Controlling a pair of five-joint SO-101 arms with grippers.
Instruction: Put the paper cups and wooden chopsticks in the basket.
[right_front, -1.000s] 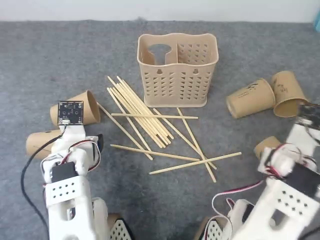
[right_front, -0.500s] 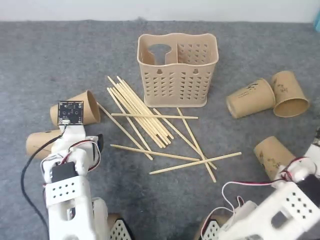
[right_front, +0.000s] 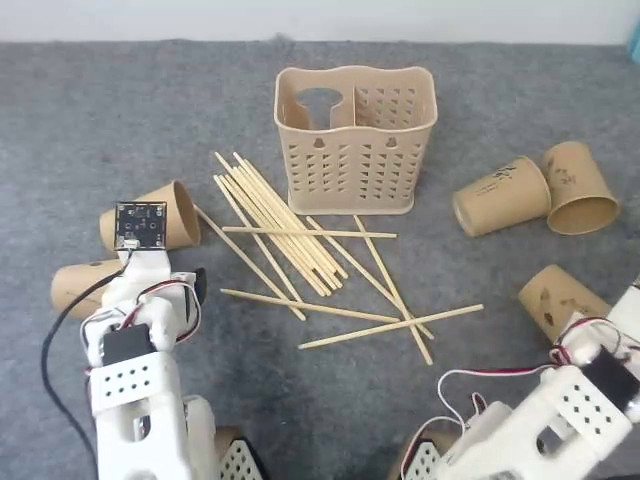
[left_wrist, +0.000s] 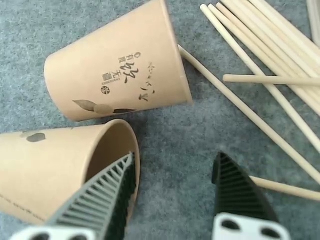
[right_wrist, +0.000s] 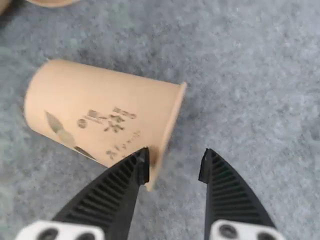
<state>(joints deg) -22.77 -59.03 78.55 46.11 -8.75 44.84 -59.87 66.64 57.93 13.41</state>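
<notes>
"Close under the left arm, what lies there?"

"Its left gripper (left_wrist: 175, 160) hangs low over the grey carpet (left_wrist: 165, 125), jaws spread wide with nothing between them. One ribbed finger overlaps the mouth of a tan printed paper cup (left_wrist: 45, 165) lying on its side; I cannot tell whether they touch. Just past it lies a second tan paper cup (left_wrist: 115, 70), also on its side, the two very nearly meeting."

"And by the right arm?"

"The right gripper (right_wrist: 175, 152) is parted too and holds nothing. A third tan paper cup (right_wrist: 100, 117) lies on its side just ahead, its rim at the tip of one finger. Whether they touch is unclear."

"Where are the chopsticks?"

"The pale wooden chopsticks (right_front: 290, 235) lie on the carpet between the two arms: a loose slanting bundle, with several strays crossing it on the nearer side. One stick ends beside the second cup's rim."

"Farther back?"

"A beige perforated plastic basket (right_front: 355, 140) stands upright just behind the bundle, divided into two compartments. Off to the right arm's side of it, two more tan paper cups (right_front: 500, 197) lie on their sides, touching each other, apart from the basket."
</notes>
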